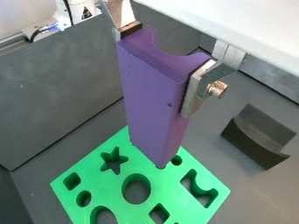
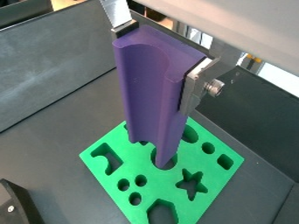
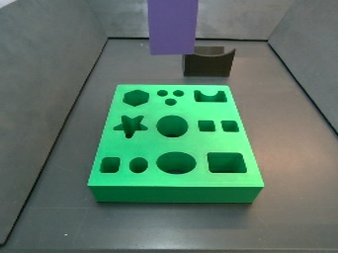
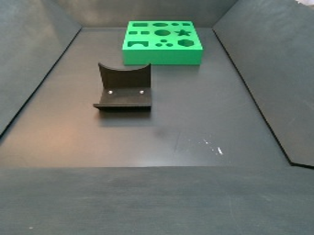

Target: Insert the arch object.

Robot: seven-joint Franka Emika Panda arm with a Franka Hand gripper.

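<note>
My gripper [image 1: 162,57] is shut on the arch object [image 1: 152,96], a tall matte purple block held upright by its notched top end. Both wrist views show it, and it fills the middle of this one [image 2: 156,96] between the silver fingers [image 2: 194,85]. Its lower end hangs above the green board [image 1: 82,179], which has several shaped cutouts. In a side view the arch object [image 3: 172,25] hangs over the board's [image 3: 138,146] far edge, clear of it. The board's arch-shaped cutout [image 3: 208,96] is open. The gripper is out of frame in both side views.
The dark fixture [image 3: 209,61], with a curved notch, stands on the floor beyond the board, and it shows apart from the board [image 4: 160,55] in a side view [image 4: 124,87]. Dark walls enclose the floor. The fixture also shows in a wrist view [image 1: 260,134].
</note>
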